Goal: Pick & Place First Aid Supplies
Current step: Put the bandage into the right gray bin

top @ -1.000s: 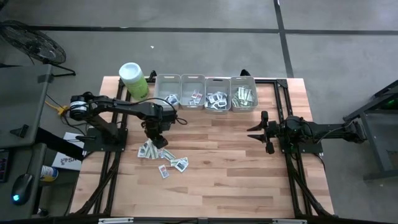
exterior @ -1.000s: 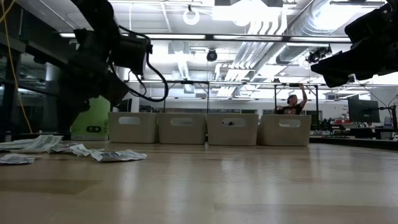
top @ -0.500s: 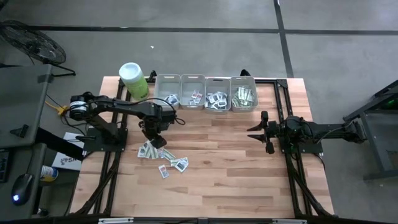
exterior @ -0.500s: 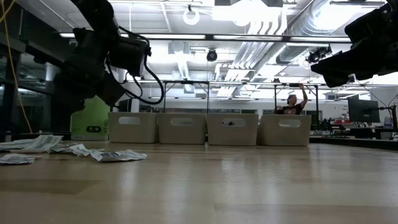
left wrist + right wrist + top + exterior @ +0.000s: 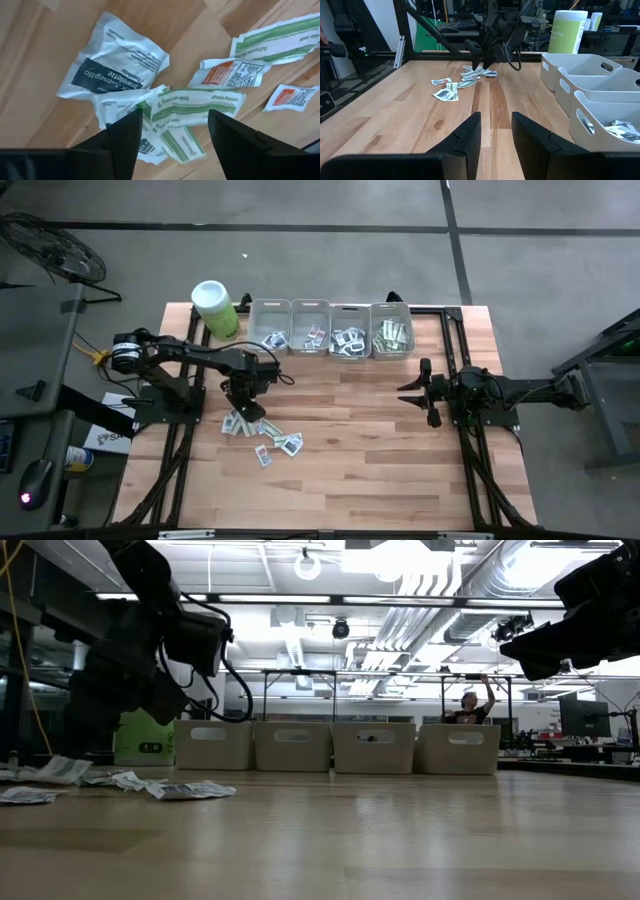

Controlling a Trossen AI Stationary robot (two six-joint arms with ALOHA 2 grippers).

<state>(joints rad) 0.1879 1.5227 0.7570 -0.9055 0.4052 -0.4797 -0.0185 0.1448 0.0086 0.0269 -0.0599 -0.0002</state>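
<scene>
The left gripper (image 5: 243, 408) has dropped toward the scattered packets (image 5: 262, 430).

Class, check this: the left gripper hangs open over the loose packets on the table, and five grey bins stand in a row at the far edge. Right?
Not quite. The high view shows four grey bins, not five. The rest holds: the left gripper hangs open over the loose packets.

Past the right gripper (image 5: 496, 131), its two dark fingers (image 5: 465, 137) parted, the wooden worktop (image 5: 420, 115) runs to a scatter of first aid packets (image 5: 455, 89), the left gripper (image 5: 481, 62) poised above their far end, grey bins (image 5: 590, 85) and a lime-green canister (image 5: 565, 32) alongside.
</scene>
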